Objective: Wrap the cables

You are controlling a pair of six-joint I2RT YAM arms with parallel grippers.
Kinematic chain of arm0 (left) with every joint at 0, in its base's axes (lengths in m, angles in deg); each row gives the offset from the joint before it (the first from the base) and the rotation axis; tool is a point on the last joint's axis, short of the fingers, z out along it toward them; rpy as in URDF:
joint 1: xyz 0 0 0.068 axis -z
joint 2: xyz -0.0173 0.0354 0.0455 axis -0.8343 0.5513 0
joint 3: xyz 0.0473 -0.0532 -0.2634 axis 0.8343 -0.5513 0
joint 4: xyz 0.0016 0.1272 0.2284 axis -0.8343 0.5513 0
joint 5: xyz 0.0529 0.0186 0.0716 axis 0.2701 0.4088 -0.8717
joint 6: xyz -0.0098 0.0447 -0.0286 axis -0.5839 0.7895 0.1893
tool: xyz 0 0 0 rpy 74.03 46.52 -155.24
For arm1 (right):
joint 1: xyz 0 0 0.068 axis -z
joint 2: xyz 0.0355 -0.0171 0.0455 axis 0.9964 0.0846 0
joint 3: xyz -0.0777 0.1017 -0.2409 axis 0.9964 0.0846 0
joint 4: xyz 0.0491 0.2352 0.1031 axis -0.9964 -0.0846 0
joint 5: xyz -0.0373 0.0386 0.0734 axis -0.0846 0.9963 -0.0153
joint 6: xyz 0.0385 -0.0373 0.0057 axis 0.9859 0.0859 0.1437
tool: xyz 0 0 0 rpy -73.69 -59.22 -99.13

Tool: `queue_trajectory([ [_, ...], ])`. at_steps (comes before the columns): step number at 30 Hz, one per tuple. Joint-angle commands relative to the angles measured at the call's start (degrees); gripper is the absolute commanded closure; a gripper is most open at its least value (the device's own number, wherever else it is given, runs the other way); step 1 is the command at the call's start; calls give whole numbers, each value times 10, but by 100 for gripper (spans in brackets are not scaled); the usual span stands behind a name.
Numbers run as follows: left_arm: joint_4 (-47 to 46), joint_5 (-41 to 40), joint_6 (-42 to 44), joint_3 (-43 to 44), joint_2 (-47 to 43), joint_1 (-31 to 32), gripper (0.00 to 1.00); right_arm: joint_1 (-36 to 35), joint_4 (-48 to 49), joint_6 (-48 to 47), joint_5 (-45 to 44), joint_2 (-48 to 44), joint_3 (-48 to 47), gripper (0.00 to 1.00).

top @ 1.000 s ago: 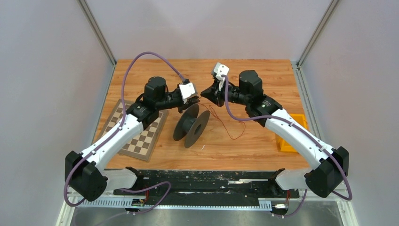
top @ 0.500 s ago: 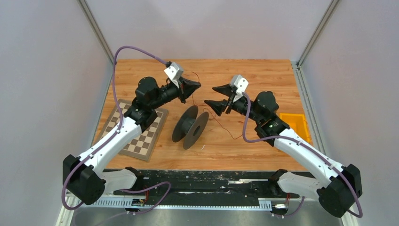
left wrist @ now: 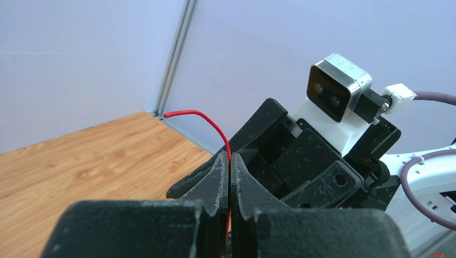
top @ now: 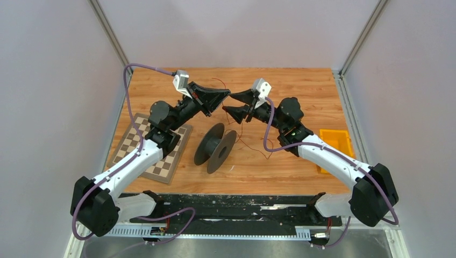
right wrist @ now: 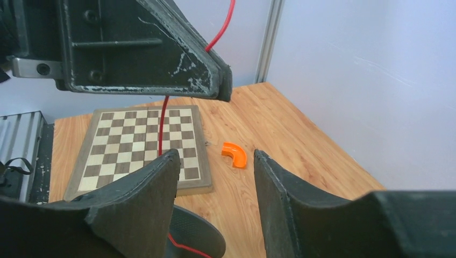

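The left gripper has moved higher since a second ago. The left gripper (top: pixel 226 97) pinches the red cable (right wrist: pixel 162 129) above the spool (top: pixel 216 148) on the bench (top: pixel 301 91). The right gripper (top: pixel 230 103) sits open just beside it, probably for a handoff.

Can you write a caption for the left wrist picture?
Left gripper shut on the thin red wire above the wooden table.

A wooden tabletop (top: pixel 312 80) with warm orange grain fills the middle of the top view. Plain pale grey walls close it in: a back wall (top: pixel 231 32) at the top, a left wall (top: pixel 48 107) and a right wall (top: pixel 408 107). Two aluminium posts (top: pixel 110 35) stand in the upper corners. The light is soft and even.
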Motion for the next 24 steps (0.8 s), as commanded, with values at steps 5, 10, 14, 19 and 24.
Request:
queue_trajectory([
  [5, -70, 7, -7, -14, 8, -1, 100, -20, 19, 21, 3, 7, -41, 46],
  [10, -31, -1, 27, -12, 6, -6, 100, -13, -56, 19, -83, -32, -44, 46],
  [14, -39, -2, 14, -19, 7, -13, 100, -9, -62, 25, -25, -47, -34, 44],
  [19, -48, 0, 5, -16, 9, -13, 100, -10, -57, 50, 15, -27, -42, 44],
  [24, -60, 5, -5, -19, 9, -13, 100, -18, -53, 67, 31, 13, -72, 46],
])
